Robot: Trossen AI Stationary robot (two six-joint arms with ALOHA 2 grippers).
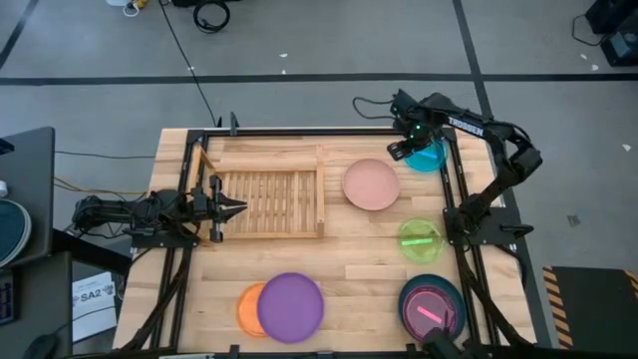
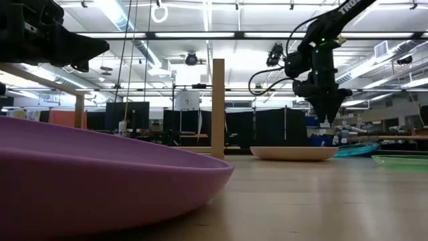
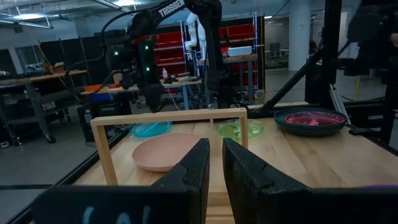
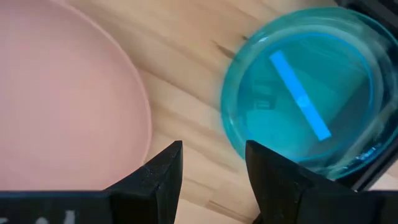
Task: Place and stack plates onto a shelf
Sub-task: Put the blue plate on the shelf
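Right tool [image 1: 402,150] hangs released between pink plate [image 1: 371,184] and blue plate [image 1: 429,156]; left tool [image 1: 237,207], nearly clenched and empty, sits over the shelf [image 1: 269,203]. Low view: purple plate [image 2: 100,177] fills the foreground. Right wrist: fingers [image 4: 163,168] hover above bare counter [image 4: 180,81].

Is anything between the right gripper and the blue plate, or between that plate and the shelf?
Nothing visible blocks the open right gripper, which hangs over bare wood beside the blue plate. The pink plate lies on the table between the blue plate and the shelf, so a carry must pass over it.
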